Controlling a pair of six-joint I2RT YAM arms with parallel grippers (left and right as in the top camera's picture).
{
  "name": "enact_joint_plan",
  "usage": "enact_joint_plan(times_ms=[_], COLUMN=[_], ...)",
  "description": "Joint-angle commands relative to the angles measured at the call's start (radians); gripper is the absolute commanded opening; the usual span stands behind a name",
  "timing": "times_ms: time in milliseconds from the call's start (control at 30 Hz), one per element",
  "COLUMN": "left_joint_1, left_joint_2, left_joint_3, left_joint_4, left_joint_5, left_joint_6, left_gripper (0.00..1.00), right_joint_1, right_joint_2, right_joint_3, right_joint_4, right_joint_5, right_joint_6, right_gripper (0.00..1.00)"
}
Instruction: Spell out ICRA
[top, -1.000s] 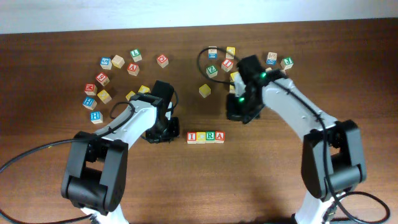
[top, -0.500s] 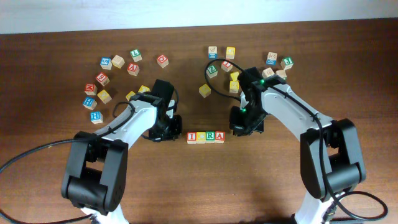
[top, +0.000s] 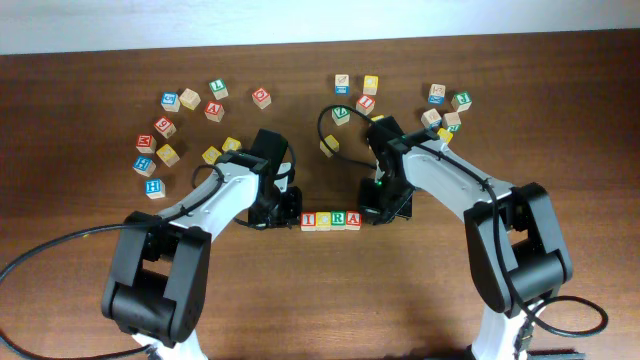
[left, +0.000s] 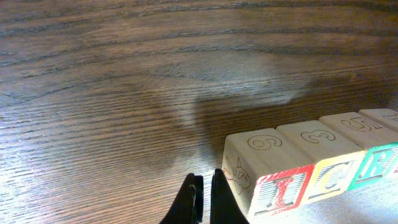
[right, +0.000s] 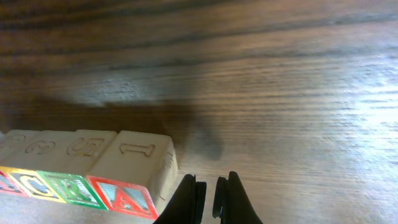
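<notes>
Four letter blocks stand in a row near the table's middle: I (top: 309, 220), C (top: 323, 220), R (top: 338, 219), A (top: 353, 218). My left gripper (top: 284, 212) is shut and empty, its tips low at the table right beside the I block's left side (left: 277, 183). The left fingertips (left: 205, 196) show next to I, with C (left: 329, 168) and R (left: 380, 162) beyond. My right gripper (top: 372, 210) is shut and empty, right beside the A block's right end. Its fingertips (right: 211, 196) sit next to A (right: 127, 183), with R (right: 68, 180) beyond.
Several loose letter blocks lie at the back left (top: 165, 128) and the back right (top: 440, 98). A yellow block (top: 329, 146) lies behind the row. A black cable (top: 325, 105) loops above the table near the right arm.
The right gripper has moved toward me, down to the A end of the row. The left gripper has moved right, up to the I end. The row has stayed in place.
</notes>
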Motion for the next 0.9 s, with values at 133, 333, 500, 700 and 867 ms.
enact_joint_plan(times_ms=[133, 333, 500, 700, 867], left_joint_1=[-0.013, -0.038, -0.038, -0.051, -0.055], left_joint_2=[0.018, 0.018, 0.018, 0.018, 0.018], left_joint_3=[0.018, 0.018, 0.018, 0.018, 0.018], left_joint_4=[0.001, 0.002, 0.001, 0.001, 0.002], left_joint_5=[0.027, 0.027, 0.04, 0.053, 0.053], left_joint_6=[0.011, 0.008, 0.008, 0.008, 0.008], left_gripper=[0.0, 0.0, 0.0, 0.0, 0.0], right_joint_1=[0.042, 0.042, 0.042, 0.042, 0.042], right_joint_2=[0.013, 0.013, 0.013, 0.013, 0.013], right_joint_3=[-0.007, -0.007, -0.007, -0.006, -0.006], right_joint_4=[0.045, 0.074, 0.079, 0.082, 0.082], right_joint_5=[-0.023, -0.04, -0.036, -0.032, -0.032], right_joint_6=[0.016, 0.007, -0.031, -0.045, -0.045], right_gripper=[0.04, 0.04, 0.04, 0.04, 0.04])
